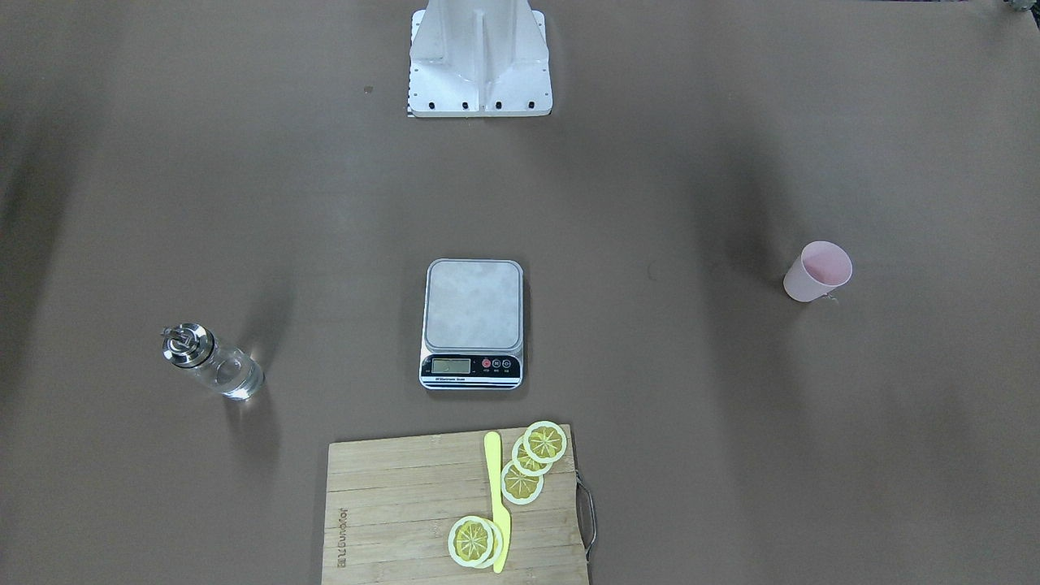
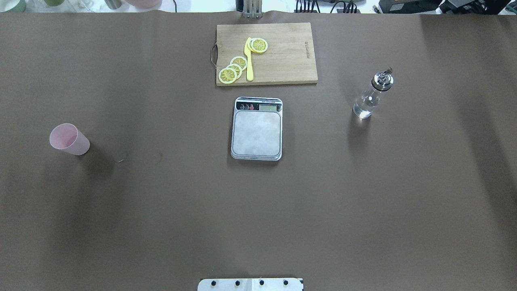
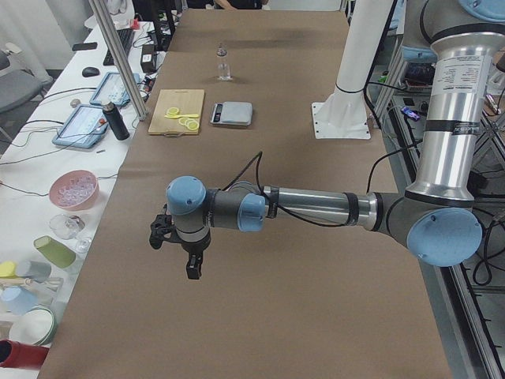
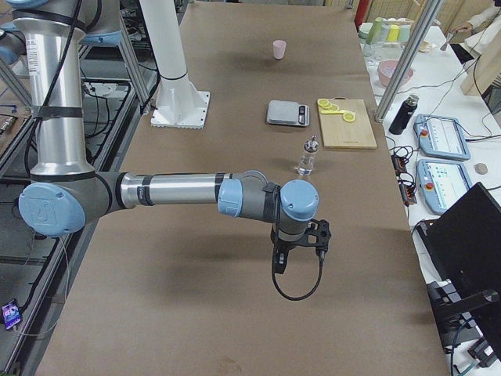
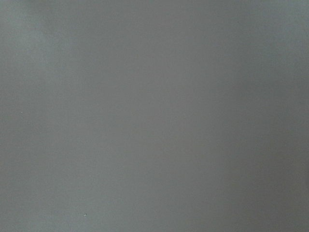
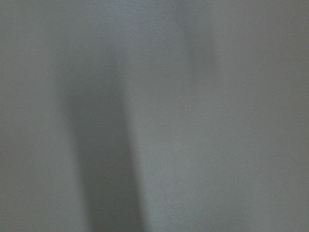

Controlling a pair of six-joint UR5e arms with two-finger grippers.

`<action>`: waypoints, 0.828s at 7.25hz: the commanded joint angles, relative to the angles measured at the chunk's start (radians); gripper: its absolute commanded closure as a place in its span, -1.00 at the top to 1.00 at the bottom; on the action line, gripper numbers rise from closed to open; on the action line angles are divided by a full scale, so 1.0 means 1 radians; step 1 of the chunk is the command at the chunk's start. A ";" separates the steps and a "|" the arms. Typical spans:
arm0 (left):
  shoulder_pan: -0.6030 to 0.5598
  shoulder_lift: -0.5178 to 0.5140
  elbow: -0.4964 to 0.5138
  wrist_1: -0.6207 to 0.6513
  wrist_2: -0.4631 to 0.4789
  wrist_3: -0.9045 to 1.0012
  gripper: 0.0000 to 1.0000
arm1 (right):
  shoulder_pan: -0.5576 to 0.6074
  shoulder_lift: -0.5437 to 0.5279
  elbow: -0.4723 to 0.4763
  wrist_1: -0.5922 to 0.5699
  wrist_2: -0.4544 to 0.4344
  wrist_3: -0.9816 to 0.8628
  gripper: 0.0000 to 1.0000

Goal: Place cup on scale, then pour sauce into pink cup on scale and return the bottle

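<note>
- Two sets of jaws show only in the side views. The left jaws hang from the left arm (image 3: 316, 207) at the lower left of the left-end view. The right jaws hang from the right arm (image 4: 180, 190) at the lower middle of the right-end view. I cannot tell how far either pair is open. Neither holds a task thing, since cup and bottle both stand alone.
- Both wrist views show only bare desk (image 2: 161, 226), so each arm seems parked over open surface, well apart from everything.
- The scale (image 2: 257, 129) lies at the centre of the overhead view with its platform bare. That central spot probably lets either arm reach it.
- The cup (image 2: 68, 139) stands mouth up at the mid-left of that view, well apart from the scale. It is on the left arm's side, so that arm is the likely carrier. This first step is not yet done.
- The bottle (image 2: 371, 95) stands upright at the upper right, on the right arm's side. The clear sauce (image 2: 363, 108) sits low in it.
- A cutting board (image 2: 282, 52) lies at the top centre, near the scale, and carries lemon slices (image 2: 233, 69) and a yellow knife (image 2: 249, 60).
</note>
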 commanded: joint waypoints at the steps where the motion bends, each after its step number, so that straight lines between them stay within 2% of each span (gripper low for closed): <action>1: -0.002 0.012 -0.001 -0.006 -0.002 0.009 0.98 | 0.000 0.002 0.006 0.000 -0.001 0.000 1.00; 6: -0.001 0.015 0.002 -0.014 0.000 0.003 0.98 | 0.002 0.002 0.011 0.000 -0.001 0.000 1.00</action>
